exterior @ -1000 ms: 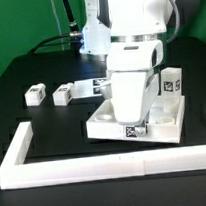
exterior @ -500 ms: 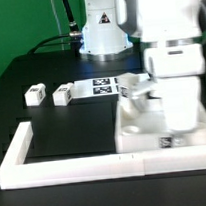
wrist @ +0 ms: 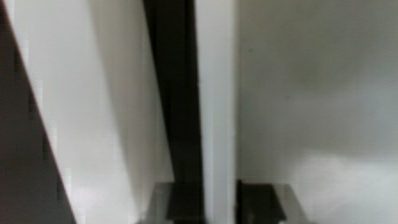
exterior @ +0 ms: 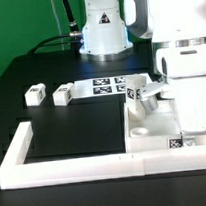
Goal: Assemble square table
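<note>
The slab (exterior: 140, 116) lies flat, rimmed face up, at the exterior view's right. Its near edge sits close along the wall (exterior: 66, 166), and one round hole (exterior: 143, 132) shows in the near corner. Our gripper (exterior: 184, 133) stands on that near edge with the jaws drawn narrow. In the wrist view a thin white strip, which we read as the rim (wrist: 215, 100), runs between the fingers (wrist: 173, 203), so we judge it clamped on the slab. The slab's far right end is hidden behind the arm, so we cannot tell whether it has reached a corner there. We take the step in hand to be seating the slab against the wall so it is braced for the legs. To do that well we should keep the slab flat on the table (exterior: 73, 128) and press it flush along its whole near edge, not on one corner. We should then open fully before rising and lift straight up, so the rim is not dragged off the wall. Two legs (exterior: 48, 94) wait close together toward the exterior view's left, just beside the marker board (exterior: 105, 86). A third tagged block (exterior: 134, 91) shows at the slab's far edge, and we cannot tell whether it rests on the slab. We would fetch the legs one at a time, keeping clear of the board.
</note>
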Tool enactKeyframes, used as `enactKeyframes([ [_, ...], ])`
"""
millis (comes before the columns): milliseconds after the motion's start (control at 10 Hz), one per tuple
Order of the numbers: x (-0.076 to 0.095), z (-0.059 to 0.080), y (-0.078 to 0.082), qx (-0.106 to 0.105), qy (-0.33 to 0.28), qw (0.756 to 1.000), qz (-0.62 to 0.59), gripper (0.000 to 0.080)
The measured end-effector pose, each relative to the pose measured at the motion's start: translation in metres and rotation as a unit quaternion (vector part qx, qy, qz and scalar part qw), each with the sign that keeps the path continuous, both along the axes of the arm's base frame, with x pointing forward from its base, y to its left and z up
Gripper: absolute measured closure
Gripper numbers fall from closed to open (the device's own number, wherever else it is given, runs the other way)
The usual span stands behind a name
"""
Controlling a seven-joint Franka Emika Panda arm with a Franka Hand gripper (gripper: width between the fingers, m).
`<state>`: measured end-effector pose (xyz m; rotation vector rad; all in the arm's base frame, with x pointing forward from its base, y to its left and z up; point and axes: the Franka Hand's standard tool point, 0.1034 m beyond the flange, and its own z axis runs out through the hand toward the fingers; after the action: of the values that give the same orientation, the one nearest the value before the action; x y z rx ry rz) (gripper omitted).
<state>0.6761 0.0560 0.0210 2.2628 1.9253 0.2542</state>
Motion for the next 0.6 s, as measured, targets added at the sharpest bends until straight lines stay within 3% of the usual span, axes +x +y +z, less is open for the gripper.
enactKeyframes([
  [500,0.004,0.001,0.012,-0.01,0.018,1.0,0.013,0.0716],
  [600,0.004,0.001,0.013,-0.021,0.012,1.0,0.004,0.0716],
])
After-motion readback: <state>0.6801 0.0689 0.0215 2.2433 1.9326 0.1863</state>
